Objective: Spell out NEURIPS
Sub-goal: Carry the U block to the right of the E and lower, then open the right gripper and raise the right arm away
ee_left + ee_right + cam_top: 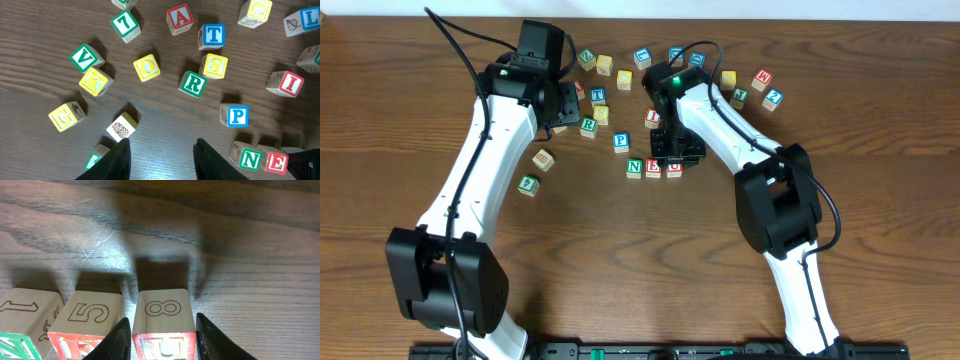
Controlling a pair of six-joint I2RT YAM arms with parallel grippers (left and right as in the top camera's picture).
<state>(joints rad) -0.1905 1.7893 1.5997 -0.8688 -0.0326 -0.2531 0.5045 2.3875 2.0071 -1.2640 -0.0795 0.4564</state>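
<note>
Grained wood tabletop (650, 270), smooth wooden R cube (192, 84)

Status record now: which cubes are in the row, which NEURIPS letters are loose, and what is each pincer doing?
row: green N, red E, red U, side by side in that order
loose: green R, red I, blue P, yellow S, scattered apart
right pincer: fingers flank the red U; gripping or releasing unclear
left pincer: open, nothing between its fingers
next, likely: green R beside the red U
</note>
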